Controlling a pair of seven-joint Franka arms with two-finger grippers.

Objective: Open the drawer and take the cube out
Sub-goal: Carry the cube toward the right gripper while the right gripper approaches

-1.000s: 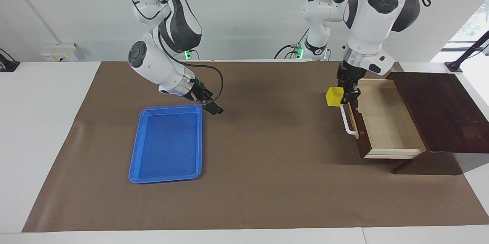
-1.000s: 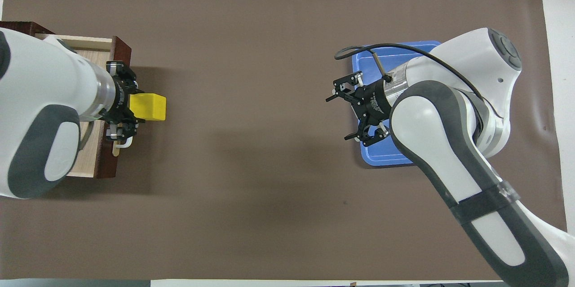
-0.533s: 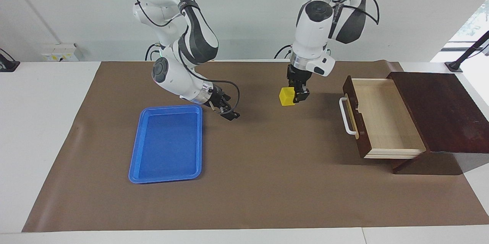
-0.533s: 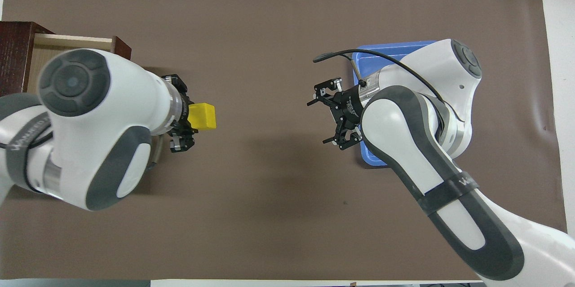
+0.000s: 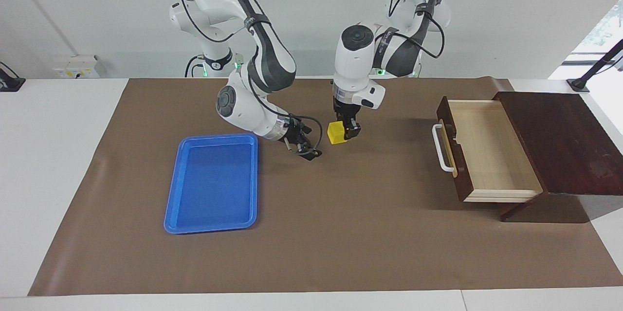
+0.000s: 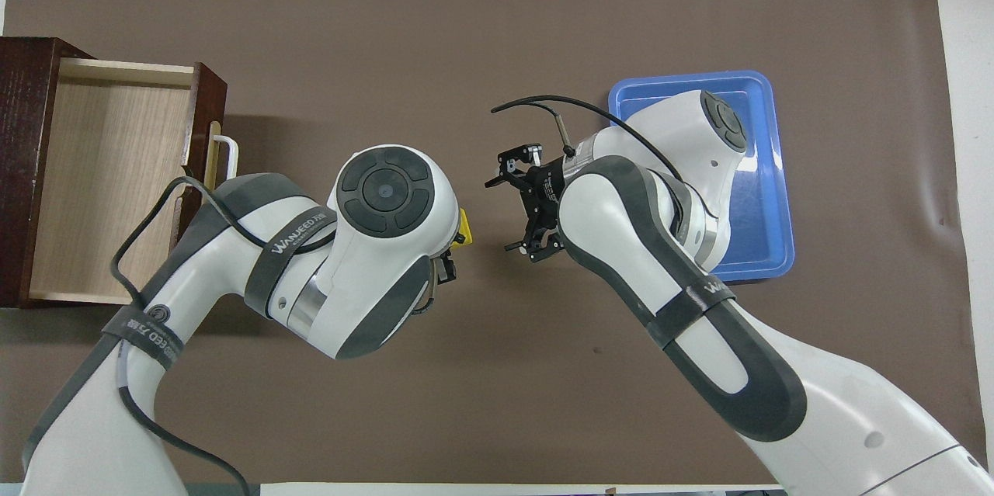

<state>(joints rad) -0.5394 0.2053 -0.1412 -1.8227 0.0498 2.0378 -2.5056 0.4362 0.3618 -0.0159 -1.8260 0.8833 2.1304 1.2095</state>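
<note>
A white desk (image 5: 58, 155) fills the room's foreground, most of its top covered by a brown mat (image 5: 340, 233) that reaches nearly to its edges. A plain pale wall (image 5: 311, 19) rises at twelve o'clock in the facing view, with a white socket box (image 5: 75, 66) at ten o'clock where it meets the desk. Daylight enters through a window (image 5: 601, 28) at two o'clock, a black stand (image 5: 591, 73) just below it.

- A white table (image 5: 58, 155) carries a brown mat (image 5: 340, 243) that covers most of its top
- A flat blue tray (image 5: 212, 182) lies on the mat toward the right arm's end
- A dark-brown slanted box (image 5: 564, 140) rests at the left arm's end, partly on the mat, its drawer (image 5: 486, 150) pulled out over the mat, white handle (image 5: 440, 148) facing the tray
</note>
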